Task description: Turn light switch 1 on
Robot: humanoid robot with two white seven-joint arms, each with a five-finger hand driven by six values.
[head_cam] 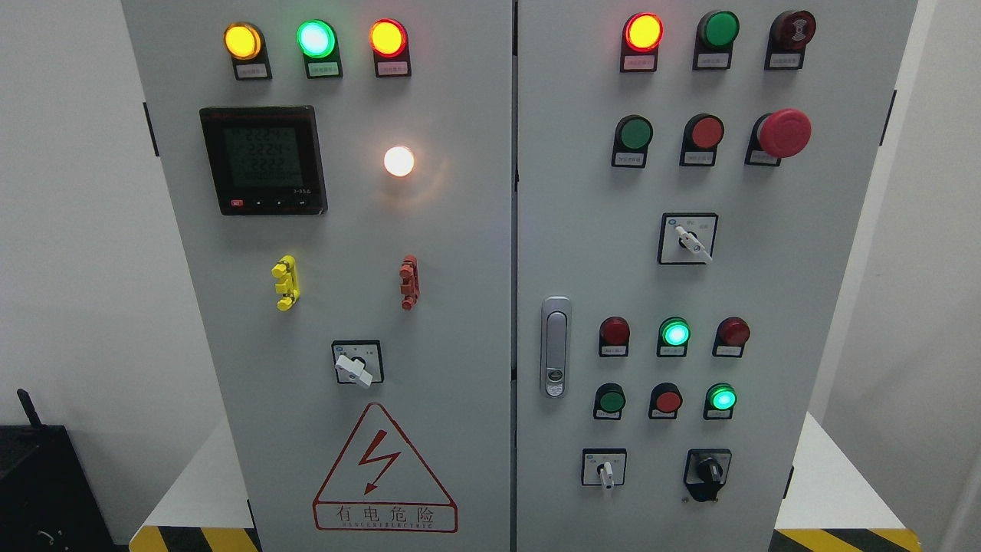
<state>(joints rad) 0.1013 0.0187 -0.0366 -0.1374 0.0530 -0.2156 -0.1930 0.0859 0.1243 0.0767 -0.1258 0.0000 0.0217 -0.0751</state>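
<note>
No robot hand in view, so its state can't be told. Which control is switch 1 is unclear; likely the white rotary selector (354, 369) low on the left door (460, 322), lever pointing lower right.

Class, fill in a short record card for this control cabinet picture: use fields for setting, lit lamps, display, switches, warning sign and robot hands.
setting: grey metal two-door electrical cabinet
lit lamps on left door: yellow, green, red-rimmed orange, glowing white round lamp
display: black digital meter, digits too faint to read
switches on left door: white-handled rotary selector
warning sign: red triangular lightning sign
robot hands: none in view
</note>
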